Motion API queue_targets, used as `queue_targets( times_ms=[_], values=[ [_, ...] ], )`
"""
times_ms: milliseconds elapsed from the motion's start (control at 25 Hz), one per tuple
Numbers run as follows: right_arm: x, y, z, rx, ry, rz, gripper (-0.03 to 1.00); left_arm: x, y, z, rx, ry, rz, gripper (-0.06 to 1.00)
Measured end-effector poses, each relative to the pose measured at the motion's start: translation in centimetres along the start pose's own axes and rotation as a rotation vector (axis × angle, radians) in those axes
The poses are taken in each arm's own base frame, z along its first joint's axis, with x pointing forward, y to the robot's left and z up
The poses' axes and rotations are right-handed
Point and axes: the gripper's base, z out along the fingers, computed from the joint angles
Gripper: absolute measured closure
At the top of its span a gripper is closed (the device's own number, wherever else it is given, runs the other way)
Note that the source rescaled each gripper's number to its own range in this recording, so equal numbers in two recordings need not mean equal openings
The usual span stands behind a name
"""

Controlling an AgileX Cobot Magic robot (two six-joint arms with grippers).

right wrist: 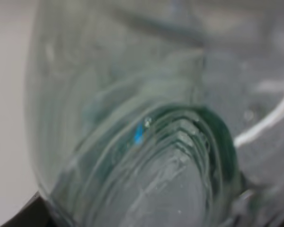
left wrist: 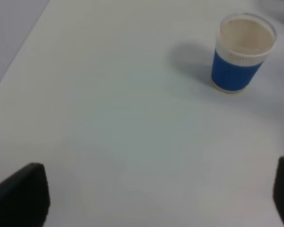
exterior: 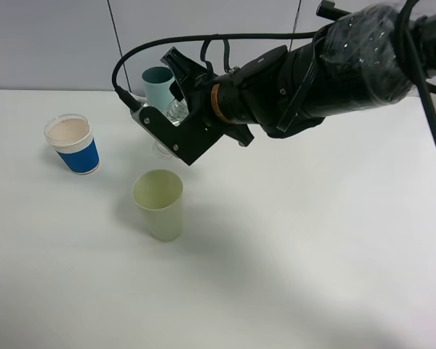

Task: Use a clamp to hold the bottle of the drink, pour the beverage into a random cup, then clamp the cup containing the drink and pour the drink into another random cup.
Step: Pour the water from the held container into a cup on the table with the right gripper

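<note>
Surface: white and bare across the lower and right parts of the exterior high frame, carrying three cups on its left half.
Right arm: thick and black with an orange ring, it reaches from the upper right corner toward the upper centre-left.
Right end effector: clamped on the clear plastic bottle, with one finger plate on each side of it. It hangs above the surface at upper centre-left.
Left end effector: fingers spread wide apart with nothing between them, only bare surface. It is outside the exterior high frame.
Pale yellow-green tumbler: upright at centre-left, just below the right end effector in the frame and apart from it. Whether it holds any liquid cannot be told.
Teal cup: upright at the upper centre-left, right behind the right end effector, whose fingers and the bottle partly hide it.
Clear plastic bottle: held off the surface between the finger plates. A clear end shows under the lower plate, above the tumbler's mouth in the frame. It fills the right wrist view as blurred ribbed plastic, and no label or liquid level can be read.
Blue paper cup: upright at the left edge, well apart from the bottle and tumbler, with a beige inside. It also shows in the left wrist view, far from the spread fingers.
</note>
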Motion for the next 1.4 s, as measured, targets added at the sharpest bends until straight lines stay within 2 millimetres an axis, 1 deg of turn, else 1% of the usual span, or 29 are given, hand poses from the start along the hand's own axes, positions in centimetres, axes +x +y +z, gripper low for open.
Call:
queue_targets(
  times_ms=[200, 880, 1400],
  values=[
    [0.0, 0.0, 0.0, 0.0, 0.0, -0.05, 0.97, 0.0, 0.0, 0.0, 0.0, 0.0, 0.0, 0.08],
    [0.4, 0.1, 0.0, -0.01, 0.045, -0.065, 0.97, 0.0, 0.0, 0.0, 0.0, 0.0, 0.0, 0.08],
    [-0.7, -0.5, -0.5, -0.005, 0.083, -0.114, 0.97, 0.0, 0.0, 0.0, 0.0, 0.0, 0.0, 0.08]
  ],
)
